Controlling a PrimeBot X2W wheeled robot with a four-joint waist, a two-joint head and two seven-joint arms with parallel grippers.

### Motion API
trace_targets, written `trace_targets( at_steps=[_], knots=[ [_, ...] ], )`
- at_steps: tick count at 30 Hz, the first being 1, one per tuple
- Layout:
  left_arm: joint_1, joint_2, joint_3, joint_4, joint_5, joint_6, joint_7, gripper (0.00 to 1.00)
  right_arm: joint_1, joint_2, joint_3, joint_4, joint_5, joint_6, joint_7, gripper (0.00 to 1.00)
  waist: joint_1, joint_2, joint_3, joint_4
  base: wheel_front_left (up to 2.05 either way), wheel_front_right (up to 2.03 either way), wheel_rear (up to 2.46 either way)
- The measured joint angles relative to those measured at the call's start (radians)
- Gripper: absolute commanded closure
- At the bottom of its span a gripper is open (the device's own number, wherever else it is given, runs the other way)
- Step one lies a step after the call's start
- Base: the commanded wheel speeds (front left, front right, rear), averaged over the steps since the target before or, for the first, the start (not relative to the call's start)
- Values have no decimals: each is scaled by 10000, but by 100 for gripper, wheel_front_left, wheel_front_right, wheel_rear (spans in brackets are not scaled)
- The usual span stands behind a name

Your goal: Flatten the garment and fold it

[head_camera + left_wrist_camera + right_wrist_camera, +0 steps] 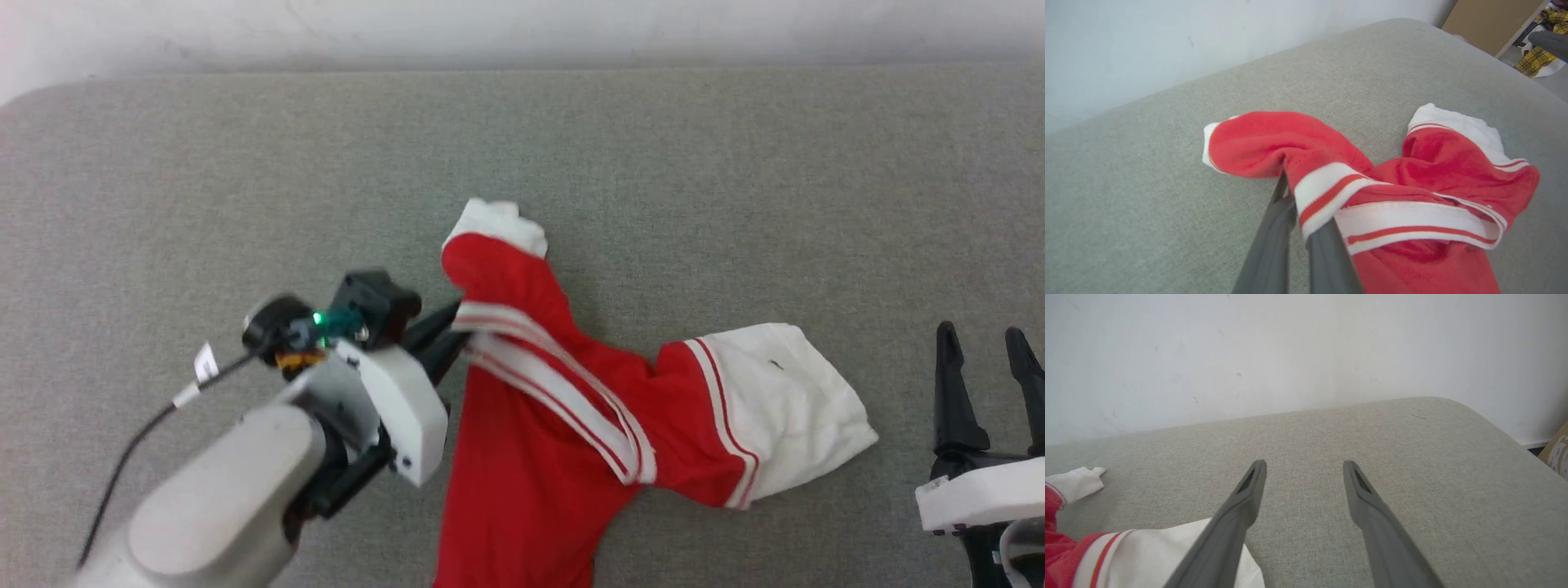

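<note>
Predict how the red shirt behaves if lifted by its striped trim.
Probably floppy: the shirt lies bunched and twisted, so it should drape from the left pincer. Likely light; the striped trim folds between the fingers.

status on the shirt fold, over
Left end effector shut on shirt. Right end effector open, apart from it. Shirt bunched and twisted, not flat. No obstruction seen.

Garment [531,408] centre-bottom on table [245,163]; left gripper [457,327] at its left edge, right gripper [980,331] lower right of frame, well apart from it.
</note>
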Motion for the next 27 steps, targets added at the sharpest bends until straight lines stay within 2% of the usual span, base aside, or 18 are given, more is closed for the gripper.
trace_targets(
  at_steps=[3, 6, 9, 14, 15, 16, 17, 22, 27],
  knots=[
    [-679, 140, 194, -913, 29, 136, 451, 100, 20, 2, -10, 2, 90, 0, -25, 0, 0, 0, -22, 72, 0, 0, 0],
    [-1665, -77, 161, -1101, 259, 184, 1037, 100, -4, 2, 84, 2, 100, 0, -40, 0, 0, 0, 97, 82, 0, 0, 0],
    [-2567, -809, -50, -445, 506, 286, 1490, 100, -138, 2, 318, 17, 102, 0, -88, 0, 1, 0, 301, 13, 0, 0, 0],
    [-3339, -2263, -453, 1829, 918, 617, 1486, 100, -460, 4, 673, 230, 190, 0, -180, 0, 3, 0, 733, -346, 0, 0, 0],
    [-3424, -2481, -477, 2286, 945, 673, 1350, 90, -518, 10, 719, 265, 192, 0, -209, 0, 3, 0, 815, -449, 0, 0, 0],
    [-3473, -2704, -466, 2757, 951, 731, 1127, 39, -561, 13, 746, 297, 192, 0, -268, 0, 2, 0, 903, -556, 0, 0, 0],
    [-3504, -2895, -516, 3149, 980, 727, 928, 0, -599, 12, 740, 337, 196, 0, -291, 0, 1, 0, 996, -653, 0, 0, 0],
    [-3507, -3638, -621, 4617, 803, 357, 265, 0, -688, 8, 698, 516, 253, 0, -470, 0, 3, 0, 1490, -1058, 0, 0, 0],
    [-3510, -3977, -443, 5070, 449, -82, -422, 0, -696, 2, 506, 698, 261, 0, -546, 0, 3, 0, 1767, -1165, 0, 0, 0]
  ],
)
